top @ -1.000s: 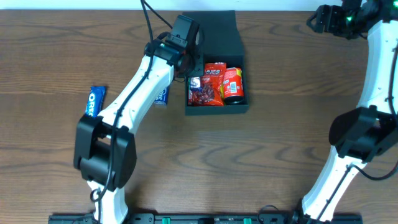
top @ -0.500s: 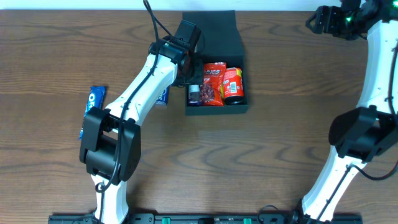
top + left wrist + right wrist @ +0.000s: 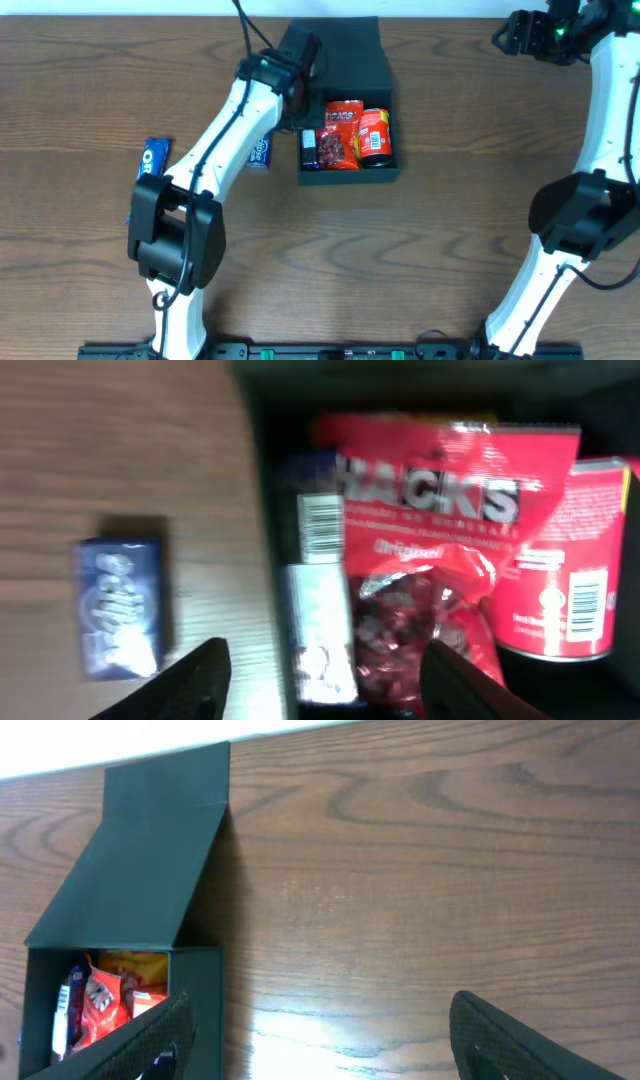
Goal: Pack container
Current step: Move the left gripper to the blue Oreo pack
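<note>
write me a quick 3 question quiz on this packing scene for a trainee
1. True or false: the container has its lid shut.
2. Which lies on the table, outside the container? A) blue Oreo packet B) red Hacks bag C) orange can
3. Fill in: the left fingers stand ___ above the container.
Key: 1 false; 2 A; 3 open.

Matt cardboard container [image 3: 350, 55], glossy packets [image 3: 430, 550], wood-grain table [image 3: 480, 230].
</note>
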### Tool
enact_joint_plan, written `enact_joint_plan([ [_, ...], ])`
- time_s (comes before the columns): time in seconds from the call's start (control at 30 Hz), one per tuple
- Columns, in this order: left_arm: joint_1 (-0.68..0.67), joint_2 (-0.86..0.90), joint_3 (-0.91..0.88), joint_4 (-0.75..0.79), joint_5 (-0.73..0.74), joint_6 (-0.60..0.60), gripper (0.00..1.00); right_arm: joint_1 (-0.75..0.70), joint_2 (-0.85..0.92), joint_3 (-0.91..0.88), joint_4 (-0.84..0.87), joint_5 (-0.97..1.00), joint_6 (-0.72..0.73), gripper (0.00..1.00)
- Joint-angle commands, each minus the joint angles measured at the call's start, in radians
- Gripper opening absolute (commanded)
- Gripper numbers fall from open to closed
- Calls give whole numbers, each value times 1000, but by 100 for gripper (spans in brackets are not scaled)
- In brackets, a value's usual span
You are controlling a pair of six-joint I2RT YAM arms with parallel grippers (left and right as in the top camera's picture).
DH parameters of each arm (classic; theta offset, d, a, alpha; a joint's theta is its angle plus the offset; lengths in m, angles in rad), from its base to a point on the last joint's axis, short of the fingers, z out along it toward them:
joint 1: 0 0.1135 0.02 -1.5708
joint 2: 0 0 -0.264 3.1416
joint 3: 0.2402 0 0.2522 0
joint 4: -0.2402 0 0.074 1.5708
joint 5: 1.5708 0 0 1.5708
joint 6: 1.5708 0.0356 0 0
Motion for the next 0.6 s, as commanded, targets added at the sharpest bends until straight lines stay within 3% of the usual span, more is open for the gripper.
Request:
enact_joint_plan([
  [0.0,51,8,91,-59,-143,23,62,-5,-8,7,2,-4,-9,81],
  [0.33,342,8,132,-269,-87,166,64,9,-8,7,5,-4,-8,81],
  [0.57,475,9,94,-288,-43,254,63,39,-6,7,28,-4,-8,81],
])
